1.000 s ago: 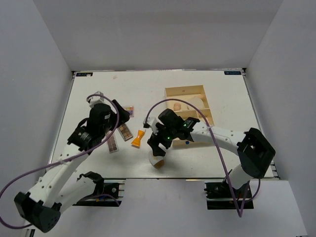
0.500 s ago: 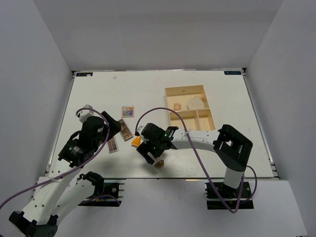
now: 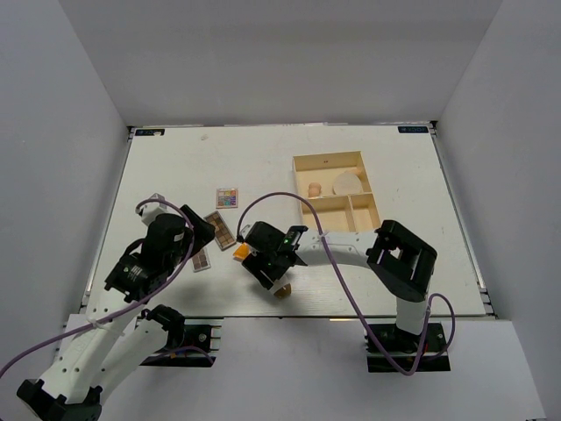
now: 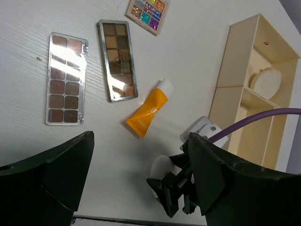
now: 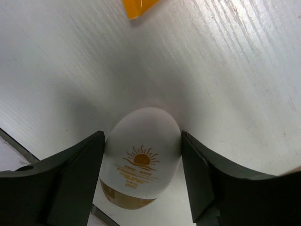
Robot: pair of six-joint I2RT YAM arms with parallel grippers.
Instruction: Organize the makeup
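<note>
The white egg-shaped item (image 5: 141, 162) with a sun logo lies near the table's front edge (image 3: 281, 288). My right gripper (image 5: 142, 136) is around it, a finger against each side. It also shows in the top view (image 3: 272, 277). An orange tube (image 3: 241, 252) lies just left of it. Two long brown palettes (image 4: 66, 77) (image 4: 117, 60) and a small square colourful palette (image 4: 147, 8) lie further left. My left gripper (image 4: 140, 137) is open and empty, raised above the brown palettes. A peach sponge (image 3: 314, 188) and a round cream disc (image 3: 347, 183) sit in the box.
The cream three-compartment box (image 3: 329, 159) stands right of centre, close to the right gripper. The purple cable of the right arm arches over the table's middle. The front edge of the table is right beside the egg.
My left arm has drawn back toward the near left. My right gripper has moved left and down around the egg, with little motion in the last half second.
</note>
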